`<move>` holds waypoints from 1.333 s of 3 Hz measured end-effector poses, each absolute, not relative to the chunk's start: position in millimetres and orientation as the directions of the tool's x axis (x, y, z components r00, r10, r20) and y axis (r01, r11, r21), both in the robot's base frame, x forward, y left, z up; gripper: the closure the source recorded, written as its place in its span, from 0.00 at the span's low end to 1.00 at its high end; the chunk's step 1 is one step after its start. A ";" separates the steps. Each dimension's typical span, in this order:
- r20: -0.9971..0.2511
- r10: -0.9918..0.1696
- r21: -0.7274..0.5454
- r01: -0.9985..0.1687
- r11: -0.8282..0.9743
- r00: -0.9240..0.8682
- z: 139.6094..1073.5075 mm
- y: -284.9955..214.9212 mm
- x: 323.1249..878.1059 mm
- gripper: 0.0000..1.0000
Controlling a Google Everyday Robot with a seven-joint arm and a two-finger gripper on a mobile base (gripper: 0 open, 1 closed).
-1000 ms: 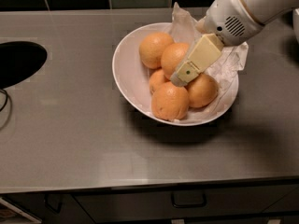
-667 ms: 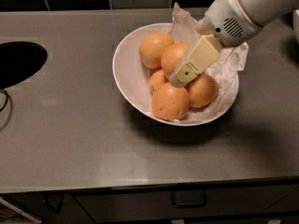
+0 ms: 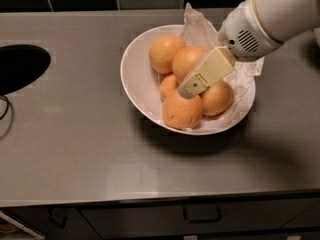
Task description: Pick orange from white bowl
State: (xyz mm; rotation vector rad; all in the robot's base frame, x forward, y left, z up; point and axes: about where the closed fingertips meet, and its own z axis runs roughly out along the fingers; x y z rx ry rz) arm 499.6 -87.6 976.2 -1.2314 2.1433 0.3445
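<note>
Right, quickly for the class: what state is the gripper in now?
Gripper: above the oranges in the bowl; open or closed cannot be told.

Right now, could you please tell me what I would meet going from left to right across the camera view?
A dark round opening in the counter → white bowl, left rim → leftmost orange → gripper, above the fruit mid-bowl → robot arm at the right edge.

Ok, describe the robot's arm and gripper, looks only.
The arm is a glossy white rounded casing with a tan ring and a patch of small vent slots. The gripper, over the wide glossy white ceramic bowl, is a flat cream block with a green dot near its dark tip.
</note>
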 end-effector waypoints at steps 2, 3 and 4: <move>-0.680 -0.616 -0.089 -0.788 0.609 -0.398 958.9 -81.1 508.3 0.00; -0.688 -0.604 -0.098 -0.773 0.627 -0.403 958.5 -78.1 512.2 0.04; -0.693 -0.586 -0.101 -0.748 0.656 -0.421 956.7 -76.4 516.7 0.12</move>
